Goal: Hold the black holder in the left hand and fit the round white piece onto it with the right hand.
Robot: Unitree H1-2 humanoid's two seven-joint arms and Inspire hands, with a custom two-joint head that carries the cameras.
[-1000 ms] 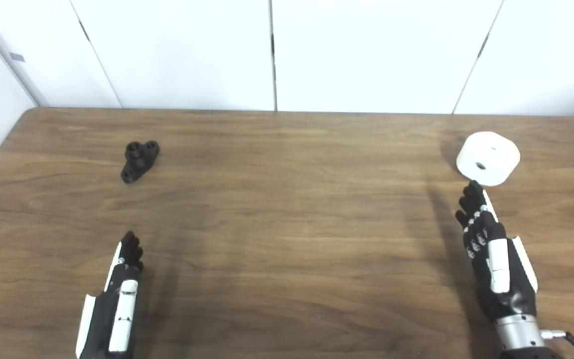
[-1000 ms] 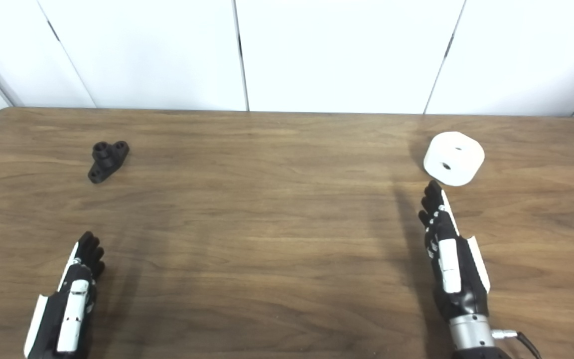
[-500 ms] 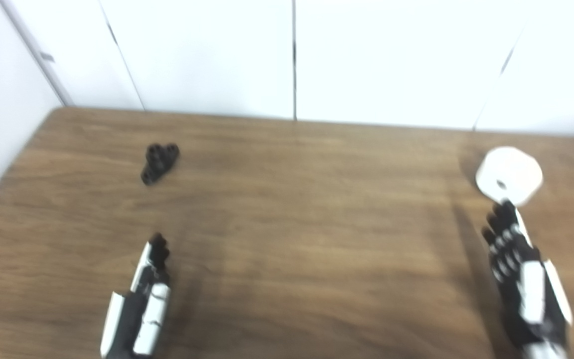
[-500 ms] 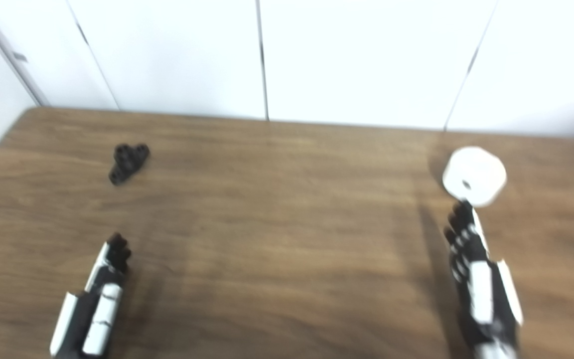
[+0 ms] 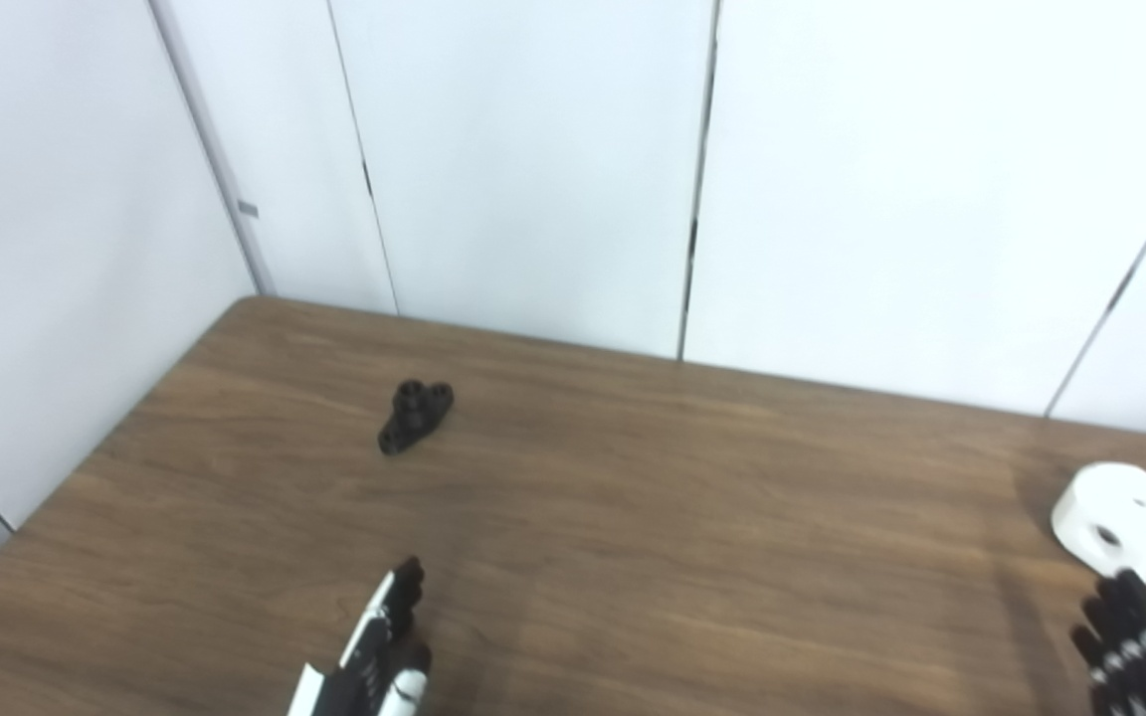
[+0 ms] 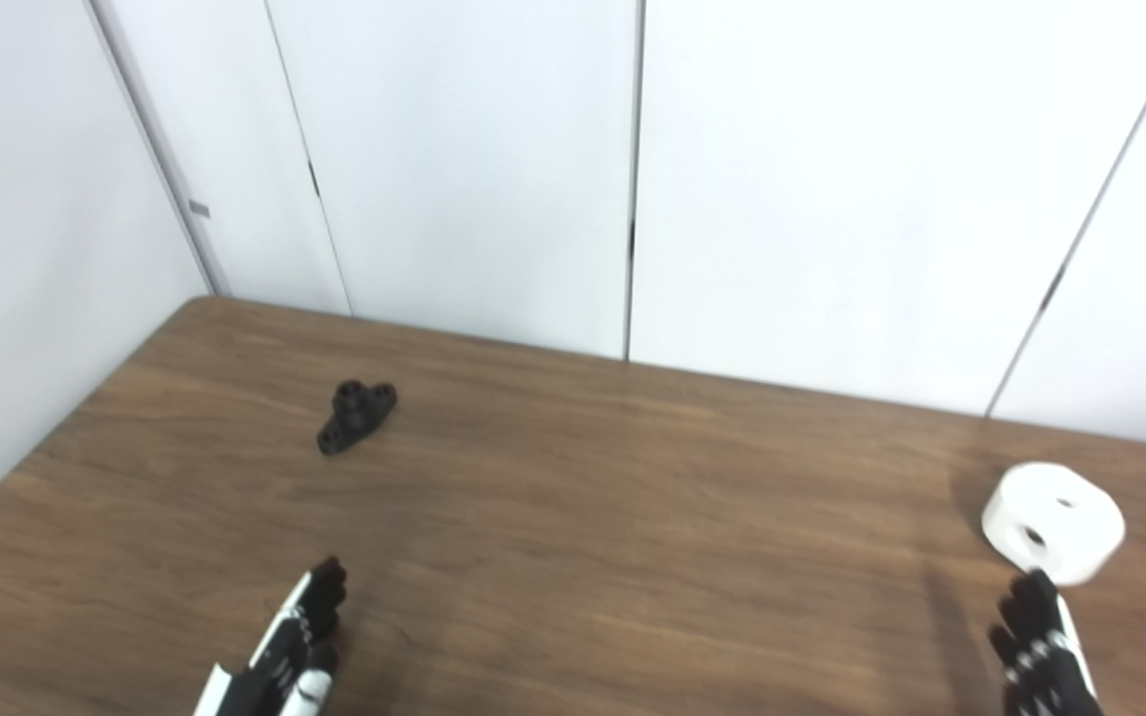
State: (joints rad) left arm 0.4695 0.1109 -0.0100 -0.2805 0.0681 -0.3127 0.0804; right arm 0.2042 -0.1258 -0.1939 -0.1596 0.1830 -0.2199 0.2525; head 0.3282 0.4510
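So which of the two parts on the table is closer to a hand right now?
The round white piece: the right hand reaches almost to its near edge, while the black holder lies well beyond the left hand.

Both the left hand (image 6: 285, 661) and right hand (image 6: 1046, 651) have black fingers (image 5: 1120, 622) with white plates.

A wooden bench (image 5: 633, 517) of dark brown grain fills the lower half of both views, its far left corner rounded. Behind it stands a wall of plain white panels (image 5: 533, 169), split by thin dark vertical seams (image 5: 697, 199). At the left a second white wall (image 5: 56, 249) runs along the bench's side and meets the back wall in a pale corner strip carrying a small grey tab (image 5: 248, 209). The light is even and bright, leaving soft shadows on the wood.
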